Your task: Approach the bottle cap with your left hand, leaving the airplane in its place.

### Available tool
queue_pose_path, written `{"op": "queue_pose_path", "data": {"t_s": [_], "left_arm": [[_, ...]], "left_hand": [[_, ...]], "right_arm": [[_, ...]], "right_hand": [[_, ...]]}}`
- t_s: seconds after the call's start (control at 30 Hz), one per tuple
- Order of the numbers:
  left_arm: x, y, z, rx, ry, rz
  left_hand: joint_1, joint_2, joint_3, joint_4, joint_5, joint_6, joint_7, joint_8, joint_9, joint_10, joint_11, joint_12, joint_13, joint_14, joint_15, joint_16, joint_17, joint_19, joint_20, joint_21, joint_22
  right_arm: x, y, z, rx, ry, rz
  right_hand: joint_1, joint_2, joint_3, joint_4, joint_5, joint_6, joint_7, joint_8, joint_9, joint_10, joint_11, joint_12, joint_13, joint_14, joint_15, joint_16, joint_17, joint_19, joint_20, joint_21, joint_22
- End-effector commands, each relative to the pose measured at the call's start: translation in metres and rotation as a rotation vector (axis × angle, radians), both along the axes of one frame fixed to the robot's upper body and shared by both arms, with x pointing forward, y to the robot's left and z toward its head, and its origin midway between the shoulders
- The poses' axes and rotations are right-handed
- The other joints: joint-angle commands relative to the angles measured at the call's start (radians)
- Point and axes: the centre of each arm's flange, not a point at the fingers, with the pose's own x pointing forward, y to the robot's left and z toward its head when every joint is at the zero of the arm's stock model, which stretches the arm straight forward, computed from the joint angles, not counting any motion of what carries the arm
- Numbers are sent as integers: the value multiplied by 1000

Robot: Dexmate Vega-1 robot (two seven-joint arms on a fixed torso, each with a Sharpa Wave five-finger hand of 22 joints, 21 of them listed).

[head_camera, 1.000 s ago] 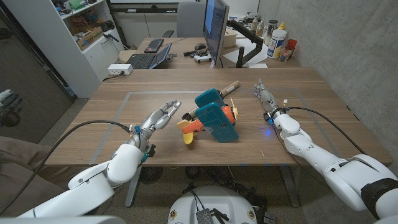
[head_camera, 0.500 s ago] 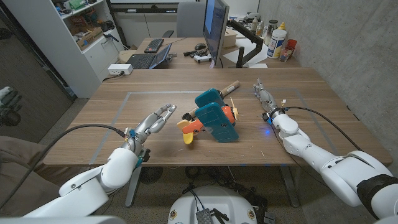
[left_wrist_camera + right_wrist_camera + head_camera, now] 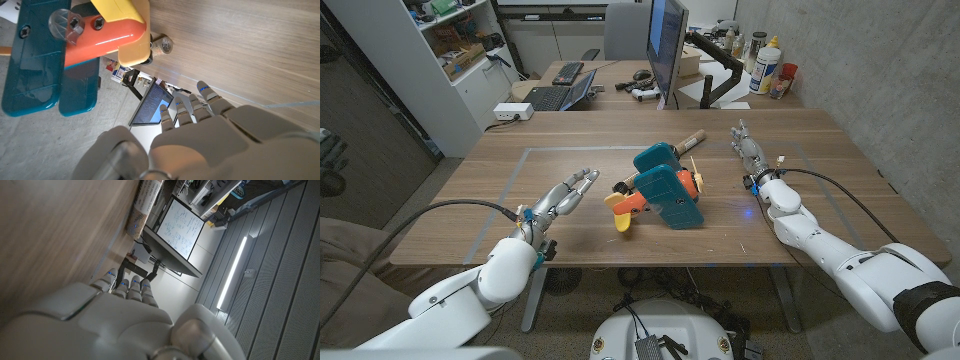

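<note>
Our left hand [image 3: 563,195] hovers with fingers spread and holding nothing, short of the bottle cap [image 3: 162,44], which sits on the table [image 3: 510,210] just beside the airplane [image 3: 663,187]. We should ease in low, keeping fingers off the yellow tail.

The toy airplane [image 3: 660,188] lies mid-table [image 3: 800,135]. The left hand [image 3: 563,194] sits near it at nine o'clock, the right hand [image 3: 748,153] at two o'clock. The bottle cap [image 3: 161,45] lies just beside the airplane's tail.
</note>
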Motion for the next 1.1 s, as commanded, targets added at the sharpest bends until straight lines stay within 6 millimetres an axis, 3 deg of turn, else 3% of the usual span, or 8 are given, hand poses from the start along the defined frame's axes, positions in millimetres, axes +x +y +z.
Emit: {"op": "queue_pose_path", "data": {"t_s": [0.03,0.17,0.63,0.9,1.1], "left_arm": [[-3,6,1,42,34,50],[-2,8,-5,-14,33,17],[-10,8,-6,91,42,103],[-14,6,-8,97,-21,114],[-16,6,-11,119,-28,140]], "left_hand": [[1,-10,-7,5,8,-7,-2,-2,2,-3,-5,-2,4,0,-118,-1,4,6,-35,-5,2],[0,-10,-6,5,9,-9,-2,-3,2,-7,-5,-3,4,-1,-119,-2,4,6,-37,-5,2],[-1,-13,-6,5,16,-22,-2,-5,2,-20,-10,-8,4,-12,-126,-6,5,-2,-47,-10,2],[0,-14,-5,5,24,-18,-2,-1,3,-14,-26,-5,4,-9,-141,-4,5,5,-63,-8,2],[0,-16,-5,5,28,-18,-2,0,3,-18,-34,-7,4,-11,-142,-5,5,5,-69,-9,2]], "right_arm": [[-6,-5,6,37,-16,6],[-8,-5,6,43,-19,5],[-12,-2,10,38,-33,23],[-14,-3,13,30,-44,26],[-17,-3,18,1,-68,49]], "right_hand": [[1,6,-3,8,9,-1,-1,7,5,0,1,8,3,-4,-4,4,3,-1,-3,9,3],[2,6,-3,8,9,-1,-1,7,5,-1,0,8,3,-4,-5,4,3,-2,-2,8,3],[2,7,-4,8,10,-6,-4,6,5,-12,-2,4,3,-13,-7,2,3,-11,0,6,3],[1,7,-4,8,11,-7,-6,6,5,-15,0,4,3,-9,-3,4,4,-12,0,6,3],[-2,9,-6,11,11,-29,-4,-1,5,-44,-3,-4,3,-40,-6,-3,4,-34,1,1,3]]}}
